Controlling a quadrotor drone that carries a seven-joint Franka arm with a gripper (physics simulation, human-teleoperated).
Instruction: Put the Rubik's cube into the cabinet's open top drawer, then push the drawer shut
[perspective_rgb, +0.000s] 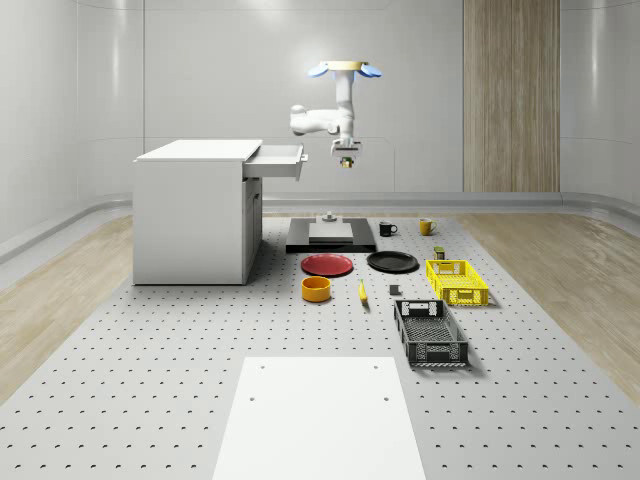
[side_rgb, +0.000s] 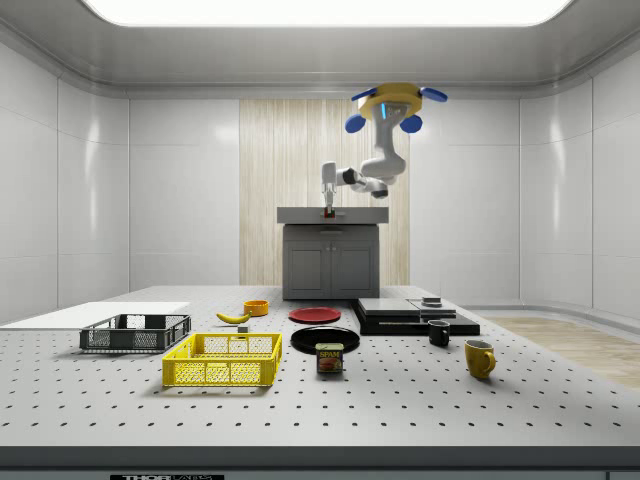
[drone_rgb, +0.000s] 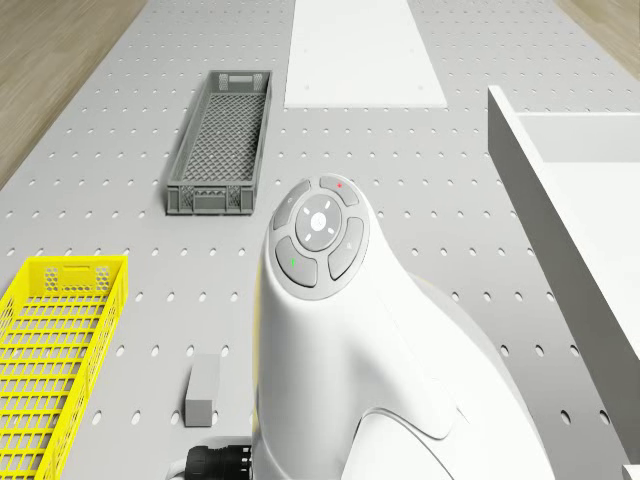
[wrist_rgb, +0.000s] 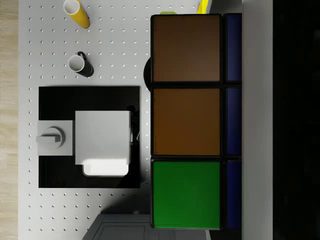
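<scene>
1. The drone (perspective_rgb: 345, 68) hovers high above the desk (perspective_rgb: 200, 350), beside the cabinet (perspective_rgb: 195, 215) on the whole-scene view's right, with its arm folded below it.

2. The hand (perspective_rgb: 346, 160) hangs just off the front of the open drawer (perspective_rgb: 278, 160), apart from it and near its level. It points down over the black pad (perspective_rgb: 331, 238).

3. The hand is clamped on the cube (wrist_rgb: 187, 120): in the wrist view the cube's brown and green squares sit right at the camera, pressed along a pale finger (wrist_rgb: 256, 120). In the whole-scene view the cube shows as a small dark block under the wrist.

4. The cube is therefore in the air, lifted clear of the desk and not yet over the drawer.

5. By these pictures the pickup is done and the carry looks well along. What is left is to bring the cube across above the drawer's rim, let it go inside, and then press the drawer's front toward the cabinet.

6. The drawer stands pulled out, so the second half of the task has not begun.

7. The drone view looks past the arm at the drawer's white edge (drone_rgb: 560, 200), a grey crate (drone_rgb: 222, 140) and a yellow crate (drone_rgb: 60, 350) on the desk below.
</scene>
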